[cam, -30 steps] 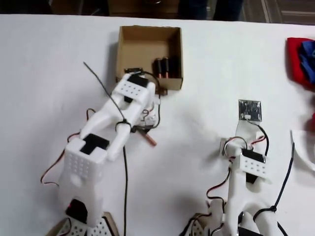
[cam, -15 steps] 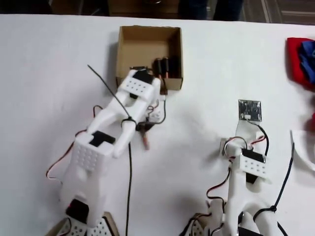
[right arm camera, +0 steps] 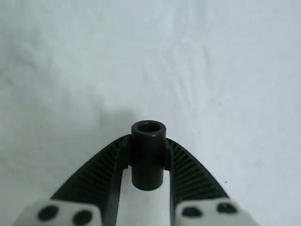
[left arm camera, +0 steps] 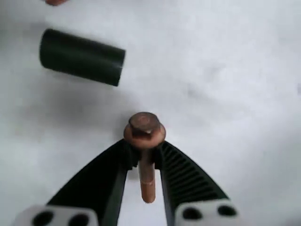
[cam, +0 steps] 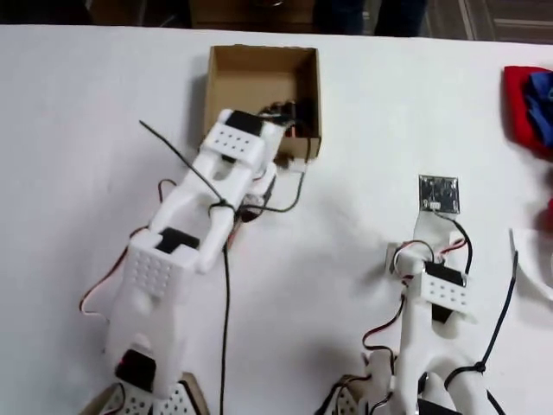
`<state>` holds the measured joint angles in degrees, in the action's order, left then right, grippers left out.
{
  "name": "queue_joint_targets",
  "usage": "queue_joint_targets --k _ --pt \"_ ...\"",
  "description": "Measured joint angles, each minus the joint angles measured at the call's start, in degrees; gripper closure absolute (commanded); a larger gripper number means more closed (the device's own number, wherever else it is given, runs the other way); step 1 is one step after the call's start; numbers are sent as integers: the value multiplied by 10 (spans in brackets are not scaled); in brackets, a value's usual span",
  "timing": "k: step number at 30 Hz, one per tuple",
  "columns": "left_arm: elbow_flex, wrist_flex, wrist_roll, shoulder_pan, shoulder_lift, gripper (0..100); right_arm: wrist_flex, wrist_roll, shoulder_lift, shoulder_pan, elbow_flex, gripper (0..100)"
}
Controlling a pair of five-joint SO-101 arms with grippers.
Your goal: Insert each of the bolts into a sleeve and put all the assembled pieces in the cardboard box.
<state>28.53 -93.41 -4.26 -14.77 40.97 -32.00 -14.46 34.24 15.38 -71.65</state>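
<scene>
My left gripper is shut on a copper bolt, head pointing away from the wrist. Just beyond it a loose black sleeve lies on its side on the white surface. In the high view the left arm's wrist stands over the front edge of the cardboard box, which holds dark assembled pieces in its right part. My right gripper is shut on an upright black sleeve with its bore facing out. The right arm stands to the right of the box, nearer the table's front.
A red and blue cloth and a white curved object sit at the right edge of the table. Black cables hang off both arms. A copper-coloured bit shows past the loose sleeve.
The left arm has swung up and right toward the box's front edge, and the bolt seen beneath it is now partly hidden under the arm. The right arm has not moved.
</scene>
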Motion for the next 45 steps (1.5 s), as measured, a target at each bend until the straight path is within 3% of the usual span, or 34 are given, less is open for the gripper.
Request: queue_joint_targets --k 3,9,15,26,42,45 --pt "3 0 -48 12 -1 692 0 0 0 0 0 974" --pt "5 33 -117 28 2 747 0 0 0 0 0 974" --pt "11 51 -119 28 40 809 0 0 0 0 0 974" --pt "25 -31 -116 27 51 812 0 0 0 -4 0 974" --pt "25 8 -86 26 75 817 0 0 0 -5 0 974" --pt "25 9 -86 26 80 899 0 0 0 -5 0 974"
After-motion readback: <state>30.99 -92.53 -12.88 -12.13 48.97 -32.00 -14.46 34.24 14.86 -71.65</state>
